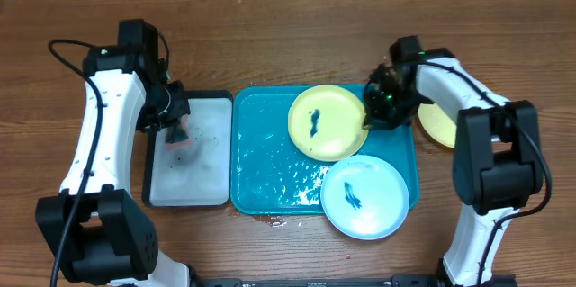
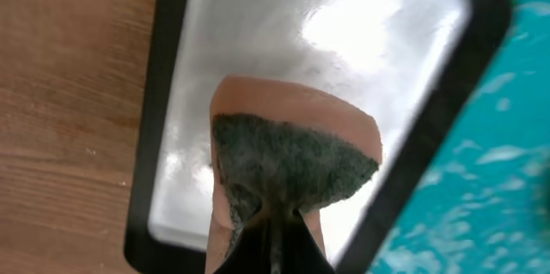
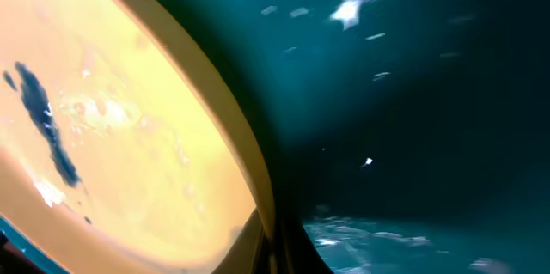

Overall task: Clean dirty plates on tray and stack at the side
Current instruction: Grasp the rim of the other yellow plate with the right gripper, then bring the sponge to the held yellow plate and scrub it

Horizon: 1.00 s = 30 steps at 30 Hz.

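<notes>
- Your left hand (image 2: 273,244) is closed on a sponge (image 2: 292,154), with the dark scrubbing side facing the wrist camera. It hangs over the small white tray (image 1: 211,170) with the black rim, to the left of the turquoise tray (image 1: 270,152).
- Your right hand (image 1: 373,112) is closed on the right edge of the yellow plate (image 1: 326,121). In the right wrist view the rim runs down between the fingers, so I judge that it is gripping the plate.
- This yellow plate lies in the upper right part of the turquoise tray. A dark blue smear (image 1: 315,125) is in its middle, so it is not clean yet.
- The blue plate (image 1: 364,197) lies at the lower right corner of the same tray, and its edge goes a little over the tray rim. It also has a dark smear (image 1: 353,195), and no hand is near it.
- A second yellow plate (image 1: 438,128) lies on the tabletop (image 1: 288,17) just to the right of the tray, partly hidden behind your right arm. The part that shows has no smear, so it looks finished, but I cannot see all of it.
- My judgement: about one plate of three is done. Two dirty plates are left on the tray, and the stack at the side has only its first plate.
- The step in hand seems to be holding the yellow plate for wiping. The sponge is well apart from it, so you need to bring the sponge over first.
</notes>
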Available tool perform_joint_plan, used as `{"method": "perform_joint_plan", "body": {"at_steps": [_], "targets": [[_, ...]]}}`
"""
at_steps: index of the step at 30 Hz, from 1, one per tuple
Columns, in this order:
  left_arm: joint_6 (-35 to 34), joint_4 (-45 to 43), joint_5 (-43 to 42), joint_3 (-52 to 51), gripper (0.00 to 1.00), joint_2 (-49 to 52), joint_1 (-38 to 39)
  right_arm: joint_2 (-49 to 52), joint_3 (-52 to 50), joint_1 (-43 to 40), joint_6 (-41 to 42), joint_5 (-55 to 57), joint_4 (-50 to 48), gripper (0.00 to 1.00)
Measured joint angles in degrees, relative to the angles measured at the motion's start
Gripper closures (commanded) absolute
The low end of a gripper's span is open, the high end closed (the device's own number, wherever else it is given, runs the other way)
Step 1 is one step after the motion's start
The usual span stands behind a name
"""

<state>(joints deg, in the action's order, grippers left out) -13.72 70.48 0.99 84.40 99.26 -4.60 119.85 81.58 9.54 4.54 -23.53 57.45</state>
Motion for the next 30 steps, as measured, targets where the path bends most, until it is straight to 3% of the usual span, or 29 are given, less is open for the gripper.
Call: {"method": "perform_joint_plan", "body": {"at_steps": [11,20,30], "targets": [[0.4,-17.9,1.7,-20.8,0.96,0.6,0.0,-1.2,0.0,2.2,0.9,0.5,2.4,0.96],[0.3,-19.6,1.7,-20.4,0.96,7.6,0.0,-1.2,0.0,2.2,1.4,0.5,3.7,0.96],[0.2,-18.8,1.3,-20.0,0.96,6.6,0.0,-1.2,0.0,2.2,1.5,0.5,3.6,0.96]]}}
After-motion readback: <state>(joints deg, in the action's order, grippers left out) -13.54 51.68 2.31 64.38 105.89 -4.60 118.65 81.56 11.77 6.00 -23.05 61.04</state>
